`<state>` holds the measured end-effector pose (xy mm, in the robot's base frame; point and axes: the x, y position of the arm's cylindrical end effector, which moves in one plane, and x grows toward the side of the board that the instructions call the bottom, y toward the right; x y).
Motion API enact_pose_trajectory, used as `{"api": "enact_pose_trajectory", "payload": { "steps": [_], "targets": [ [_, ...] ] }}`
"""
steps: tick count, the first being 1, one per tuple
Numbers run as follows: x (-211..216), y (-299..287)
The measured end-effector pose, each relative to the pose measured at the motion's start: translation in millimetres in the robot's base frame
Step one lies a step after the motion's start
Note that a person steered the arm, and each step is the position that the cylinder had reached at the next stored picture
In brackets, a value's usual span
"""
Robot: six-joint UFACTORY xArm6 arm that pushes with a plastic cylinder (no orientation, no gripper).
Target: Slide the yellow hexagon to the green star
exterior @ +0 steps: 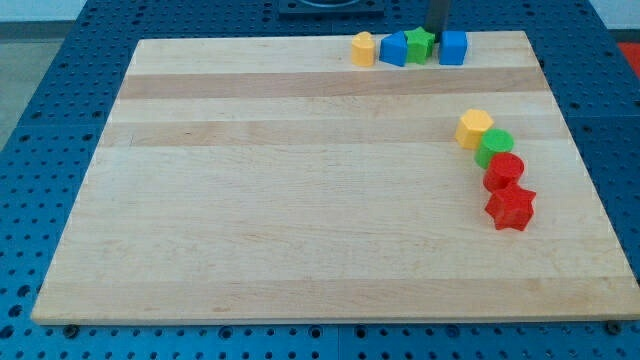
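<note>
The yellow hexagon (475,128) lies at the view's right, touching a green round block (494,147) just below it. The green star (420,43) sits at the board's top edge, between a blue block (394,48) on its left and a blue cube (453,47) on its right. My tip (438,32) is at the view's top, just behind the gap between the green star and the blue cube. It is far above the yellow hexagon.
A second yellow block (363,48) sits left of the blue block in the top row. A red round block (504,171) and a red star (511,208) continue the chain below the green round block. The wooden board (300,200) rests on a blue perforated table.
</note>
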<state>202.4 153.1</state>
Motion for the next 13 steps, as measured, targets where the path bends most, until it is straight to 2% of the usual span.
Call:
{"api": "enact_pose_trajectory", "payload": {
  "steps": [2,3,4,5,6,8,9,10,11,13],
  "targets": [
    [4,-2],
    [-11,1],
    [-10,29],
    [-4,128],
    [5,191],
    [18,192],
    [70,192],
    [214,192],
    [254,180],
    [218,88]
  ]
}}
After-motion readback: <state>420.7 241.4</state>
